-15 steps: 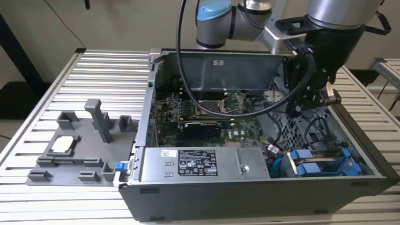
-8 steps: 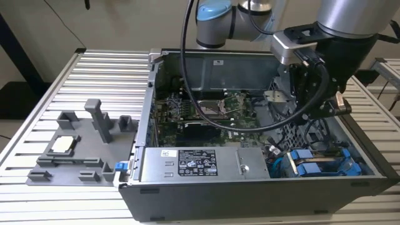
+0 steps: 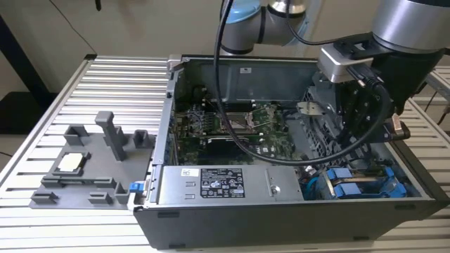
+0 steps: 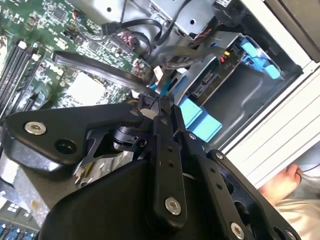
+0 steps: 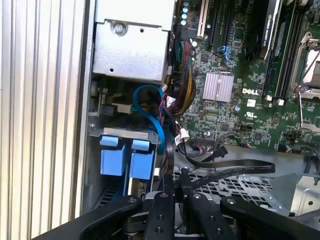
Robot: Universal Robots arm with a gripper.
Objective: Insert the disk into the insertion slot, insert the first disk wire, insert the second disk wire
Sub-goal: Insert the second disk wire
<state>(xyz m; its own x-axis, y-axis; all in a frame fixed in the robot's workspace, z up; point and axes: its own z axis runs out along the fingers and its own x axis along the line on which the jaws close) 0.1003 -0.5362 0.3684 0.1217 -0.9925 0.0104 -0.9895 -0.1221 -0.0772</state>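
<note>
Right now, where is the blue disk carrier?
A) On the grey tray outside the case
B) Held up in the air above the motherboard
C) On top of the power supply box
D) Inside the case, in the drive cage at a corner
D: the blue carrier sits in the cage at a corner inside the case.

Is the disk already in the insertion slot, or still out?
In. The disk's blue carrier sits inside the grey insertion slot at the case corner; the gripper is beside it.
</note>
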